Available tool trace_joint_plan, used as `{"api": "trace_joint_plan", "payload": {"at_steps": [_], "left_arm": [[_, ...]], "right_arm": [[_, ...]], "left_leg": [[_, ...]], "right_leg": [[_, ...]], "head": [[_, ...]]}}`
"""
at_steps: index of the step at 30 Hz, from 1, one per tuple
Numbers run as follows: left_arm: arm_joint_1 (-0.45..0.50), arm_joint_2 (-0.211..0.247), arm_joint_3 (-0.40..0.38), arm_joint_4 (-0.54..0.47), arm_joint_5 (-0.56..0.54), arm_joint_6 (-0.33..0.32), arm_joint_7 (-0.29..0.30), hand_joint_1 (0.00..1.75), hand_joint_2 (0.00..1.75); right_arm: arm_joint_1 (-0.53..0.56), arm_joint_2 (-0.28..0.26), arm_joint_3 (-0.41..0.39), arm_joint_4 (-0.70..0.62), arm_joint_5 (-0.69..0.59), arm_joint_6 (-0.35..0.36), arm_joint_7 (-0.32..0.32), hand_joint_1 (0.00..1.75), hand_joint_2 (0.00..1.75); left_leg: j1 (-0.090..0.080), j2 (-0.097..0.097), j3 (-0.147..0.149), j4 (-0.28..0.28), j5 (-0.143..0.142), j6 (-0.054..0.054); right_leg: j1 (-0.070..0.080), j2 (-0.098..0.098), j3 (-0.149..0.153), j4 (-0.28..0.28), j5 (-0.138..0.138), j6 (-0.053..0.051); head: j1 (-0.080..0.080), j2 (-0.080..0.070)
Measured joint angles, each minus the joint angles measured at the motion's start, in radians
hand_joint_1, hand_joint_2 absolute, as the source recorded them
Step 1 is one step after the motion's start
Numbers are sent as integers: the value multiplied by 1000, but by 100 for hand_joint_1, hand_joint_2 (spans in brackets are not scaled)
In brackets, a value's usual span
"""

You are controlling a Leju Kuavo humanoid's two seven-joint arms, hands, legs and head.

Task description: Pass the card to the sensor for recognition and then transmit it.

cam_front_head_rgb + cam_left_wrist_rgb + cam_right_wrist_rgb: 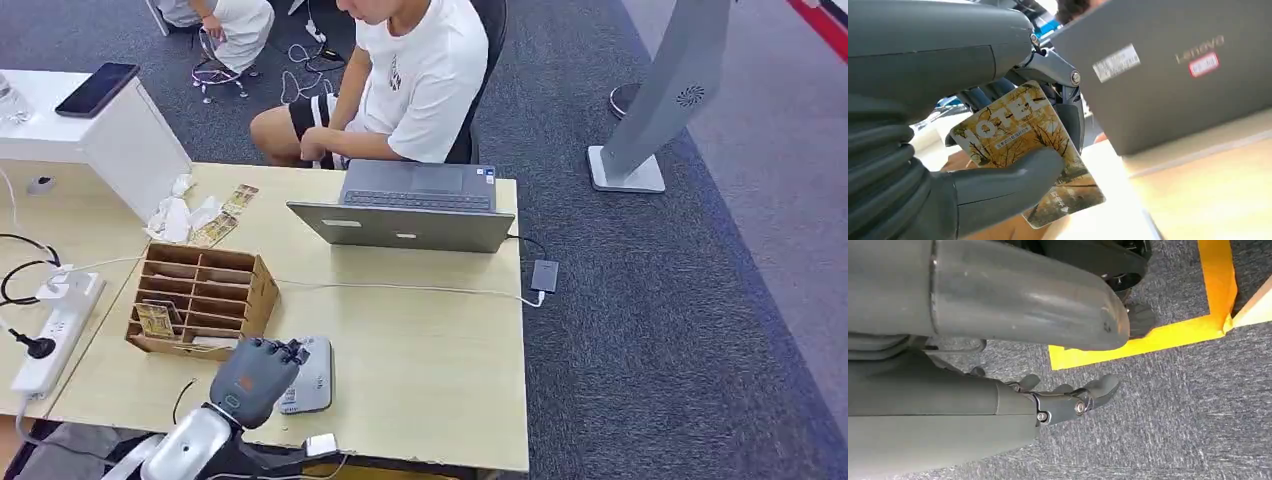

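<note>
The left hand (262, 372) was held over the sensor (308, 378) at the table's (430, 350) near edge, with the card (1030, 145) pinched between thumb and fingers, its long axis slanting down past the thumb. The card face was shown in the left wrist view; from the head it was hidden. The right hand (1068, 400) hung empty, fingers loosely apart, over carpet.
</note>
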Motion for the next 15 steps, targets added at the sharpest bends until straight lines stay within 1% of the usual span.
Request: {"api": "trace_joint_plan", "payload": {"at_steps": [15], "left_arm": [[5, -2, -33, 74, 23, -19, 10, 175, 175]], "right_arm": [[0, 5, 0, 0, 16, 21, 6, 0, 0]], "left_leg": [[0, 0, 0, 0, 0, 0]], "right_leg": [[0, 0, 1, 0, 0, 0]], "head": [[0, 0]]}}
